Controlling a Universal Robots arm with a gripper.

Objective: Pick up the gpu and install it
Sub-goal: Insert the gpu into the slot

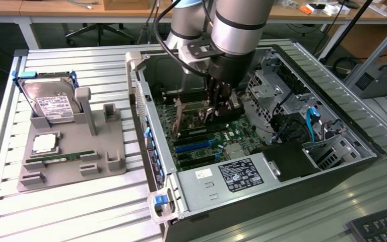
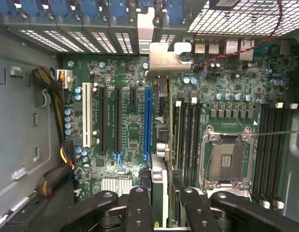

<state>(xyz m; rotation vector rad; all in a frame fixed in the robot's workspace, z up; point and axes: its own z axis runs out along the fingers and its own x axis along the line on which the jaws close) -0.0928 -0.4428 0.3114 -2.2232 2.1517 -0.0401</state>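
Gripper (image 2: 161, 205): reaching down inside the open case (image 1: 154, 133), fingers part-closed and clamping the gpu (image 2: 161, 145) by its edge. Gpu: standing on edge over the motherboard (image 2: 125, 121), silver bracket (image 2: 168, 57) pointing at the rear slot openings, card running just beside the blue slot (image 2: 148, 121); whether it is seating in a slot cannot be told. Hard drive (image 1: 51, 103): sitting in the grey holder (image 1: 72, 161) on the surface (image 1: 66, 212), well apart from the case.
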